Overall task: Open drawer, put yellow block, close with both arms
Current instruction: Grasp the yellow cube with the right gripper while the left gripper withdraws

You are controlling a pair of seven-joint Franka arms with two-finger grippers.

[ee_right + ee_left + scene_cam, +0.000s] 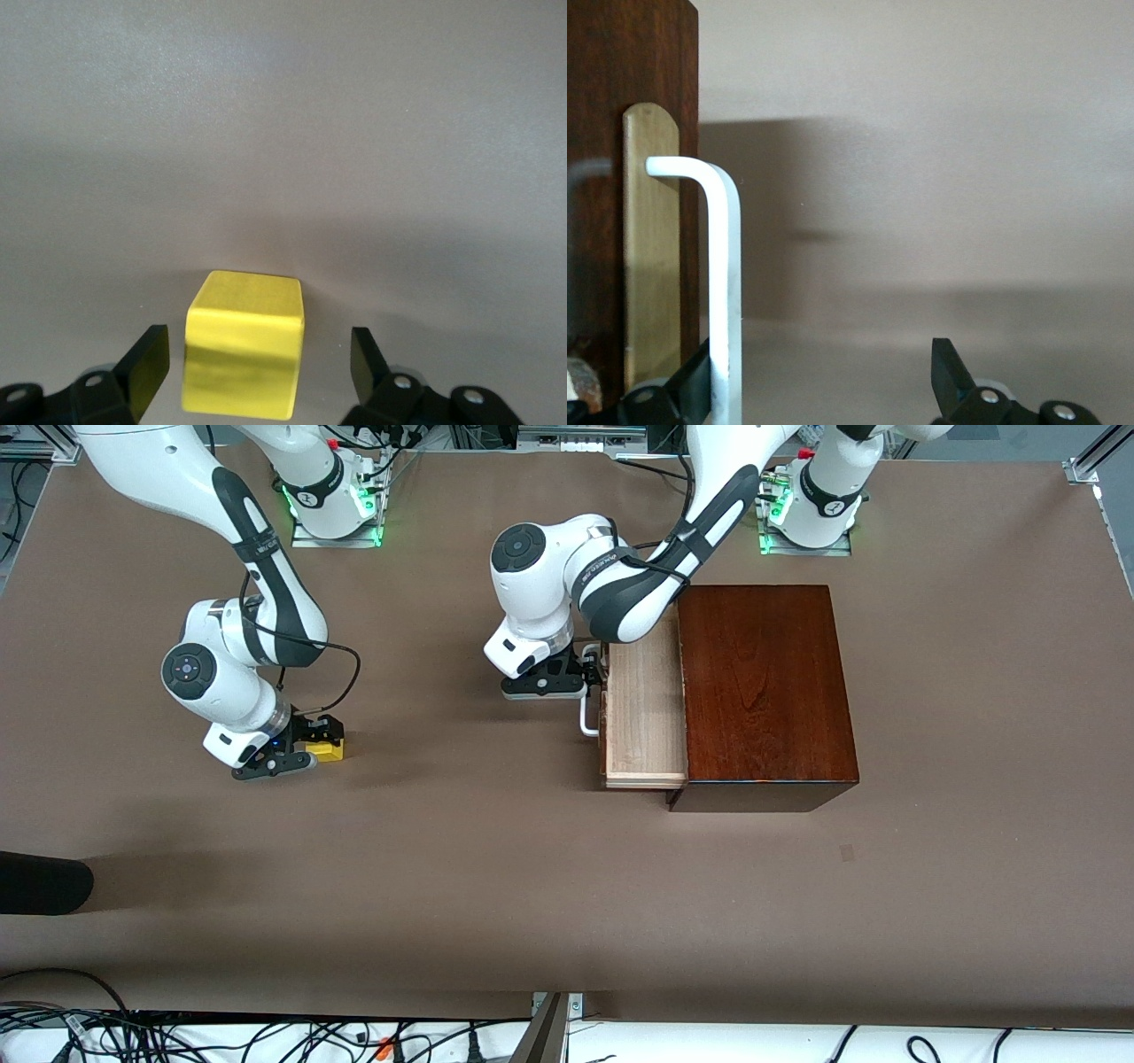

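From the front view, the dark reddish-brown polished wooden box (766, 691) sits on the matte brown surface (496, 886) toward the left arm's end. Its sliding tray, the drawer (645, 717), is pulled partway out toward the right arm's end, showing a pale, bare light-wood interior. The left arm's white elbow covers the part of the tray farthest from the front camera. The white U-shaped bar handle (588, 722) shows only its nearer bend; the rest is hidden under the left claw (592, 670), which sits at the handle in front of the drawer. Toward the right arm's end of the surface, well apart from the box, the small bright yellow cube, the yellow block (326, 749), rests on the surface, half covered by the right claw (310, 744), which is low around it.

In the left wrist view, the handle (723, 292) is a smooth white bar with a rounded corner, mounted on a pale brass-coloured plate (651, 257) on the dark glossy drawer front (620, 80). The left claw is released: one black finger (695, 385) lies right against the bar, the other stands well apart, both cut off by the frame.

In the right wrist view, the yellow block (244, 354) shows plain faces and soft edges, sitting between two spread black fingers (146, 363) with gaps on both sides; the right claw is released, not touching it.
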